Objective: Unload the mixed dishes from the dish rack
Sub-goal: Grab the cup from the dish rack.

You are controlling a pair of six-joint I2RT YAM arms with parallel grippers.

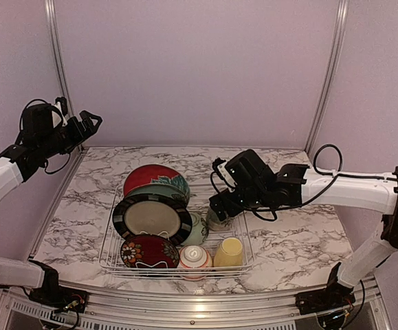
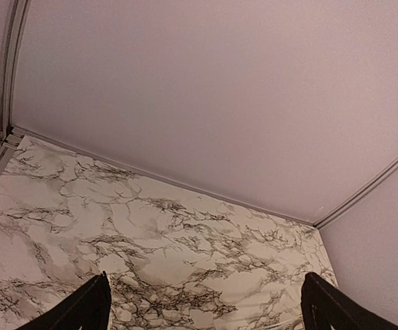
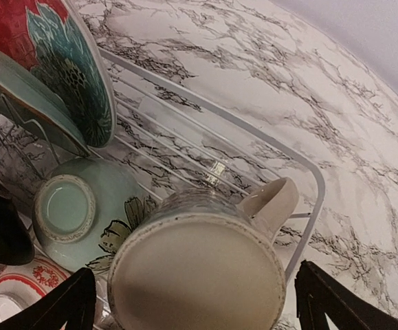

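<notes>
Crockery fills a dish rack of thin wire at the near middle of a marbled tabletop. The right gripper hovers over the rack's far right corner with its jaws wide apart and nothing in them. Directly beneath it stands the patterned tall cup. In the wrist view the cup's flat cream end faces the camera, framed by the two dark fingers, with no contact to be seen.

The cup is hemmed in. Its handle points at the rack's right wall, and the pale green bowl, foot ring up, lies just beside it on the other side. A red-striped white bowl and the yellow cup sit along the near edge.

The plates stand on edge in the left half of the rack. The red plate is farthest back, followed by the teal-floral plate, the black-rimmed cream plate and, nearest, the dark red floral plate.

The left gripper is raised high over the tabletop's far left corner, well apart from the rack. Its jaws are spread fully and hold nothing, and its camera looks across bare marble to the pale back wall.
</notes>
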